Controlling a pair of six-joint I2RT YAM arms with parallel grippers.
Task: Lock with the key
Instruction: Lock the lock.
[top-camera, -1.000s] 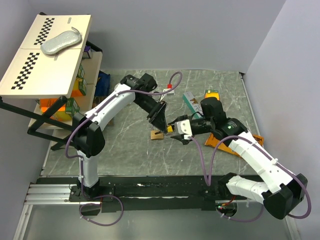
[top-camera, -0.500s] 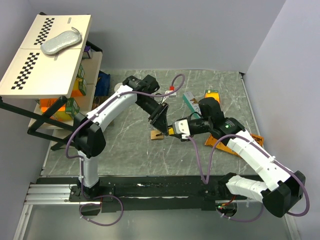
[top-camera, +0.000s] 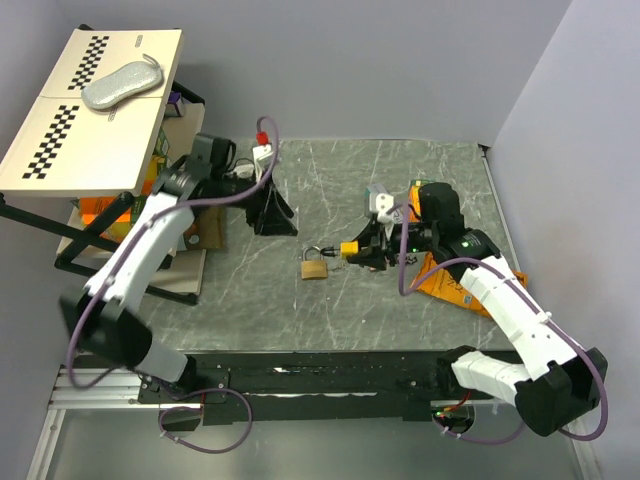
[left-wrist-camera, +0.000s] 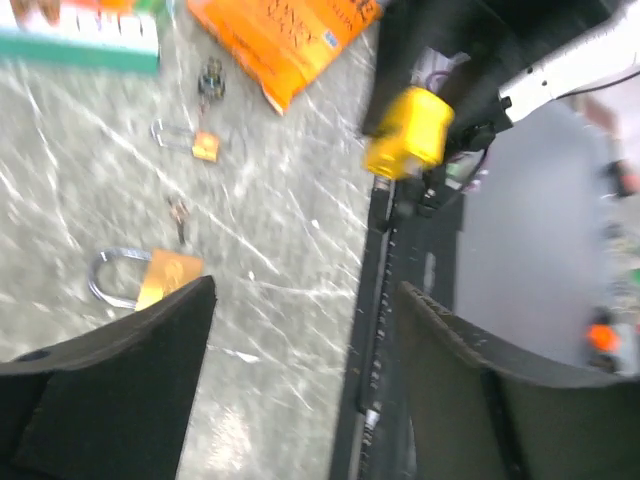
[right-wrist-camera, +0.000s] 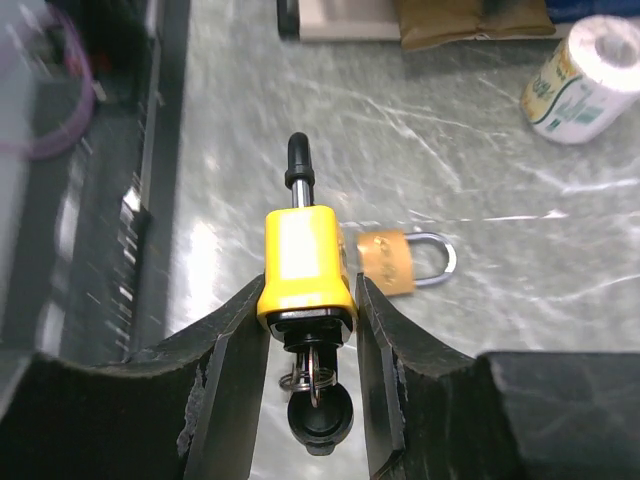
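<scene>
My right gripper (right-wrist-camera: 307, 292) is shut on a yellow padlock (right-wrist-camera: 305, 258) with a black shackle (right-wrist-camera: 299, 160). It holds the padlock above the table. A key with a black head (right-wrist-camera: 318, 420) and a wire ring sits in the padlock's underside, between the fingers. In the top view the yellow padlock (top-camera: 350, 247) is at mid-table in my right gripper (top-camera: 363, 251). My left gripper (top-camera: 272, 215) is open and empty, a little to the left of it. In the left wrist view my left gripper (left-wrist-camera: 300, 380) frames bare table, with the yellow padlock (left-wrist-camera: 408, 133) off to one side.
A brass padlock (top-camera: 315, 268) lies on the table just left of the yellow one. An orange packet (top-camera: 440, 280) lies under the right arm. A small lock and loose key (left-wrist-camera: 190, 142) lie nearby. A paper roll (right-wrist-camera: 585, 65) and a shelf rack (top-camera: 100, 100) stand at the left.
My left gripper has let go near the yellow padlock and drawn back a little to the left. My right gripper has shifted slightly right, now holding the padlock.
</scene>
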